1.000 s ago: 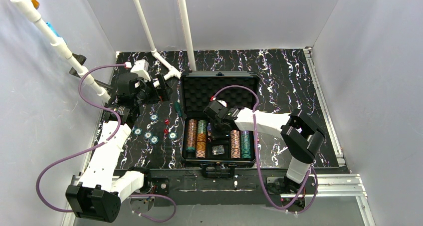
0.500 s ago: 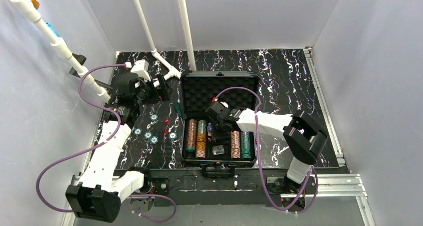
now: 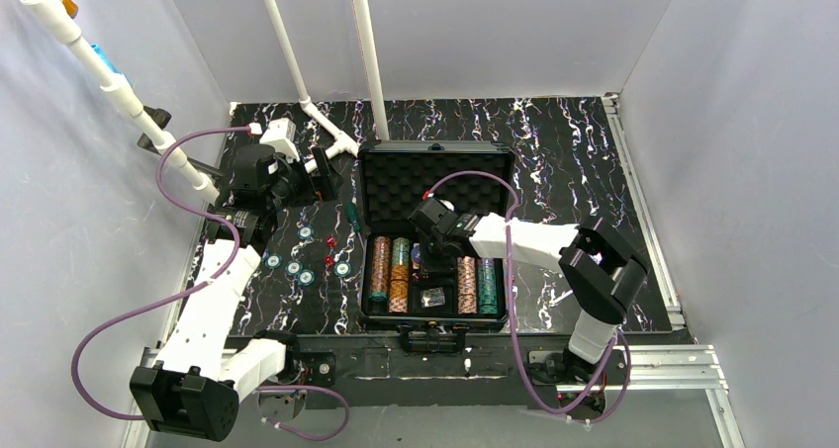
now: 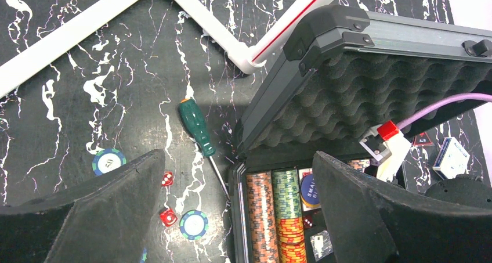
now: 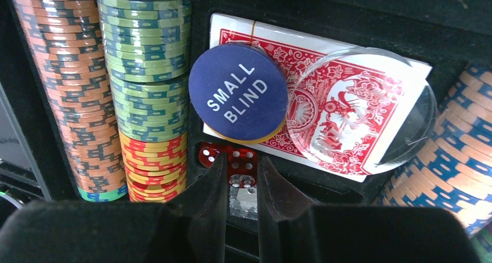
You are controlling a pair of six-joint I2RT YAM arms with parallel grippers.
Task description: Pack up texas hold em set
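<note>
1. My right gripper [image 5: 241, 171] is down inside the open black case [image 3: 391, 186]. Its jaws are a narrow slit with a red die [image 5: 242, 157] between them, and I cannot tell whether they grip it.
2. Just beyond the die lie the "SMALL BLIND" button [image 5: 239, 93] and the red card deck [image 5: 342, 109].
3. Farther off, my left gripper [image 4: 239, 158] hangs wide open and empty, left of the case, with loose chips [image 4: 193, 224] and loose dice [image 4: 168, 217] on the table.

Inside the black rectangular hard case [image 3: 435, 178], striped poker chip rows [image 3: 389, 270] fill its left and right sides. Between them lies a red-backed card deck [image 5: 348, 118], with a round blue plastic disc [image 5: 239, 93] on it and tiny red dice [image 5: 235, 157] just before it. Left of the case lie loose striped chips [image 3: 294, 267] and, closest, a green-handled screwdriver [image 4: 196, 126].
</note>
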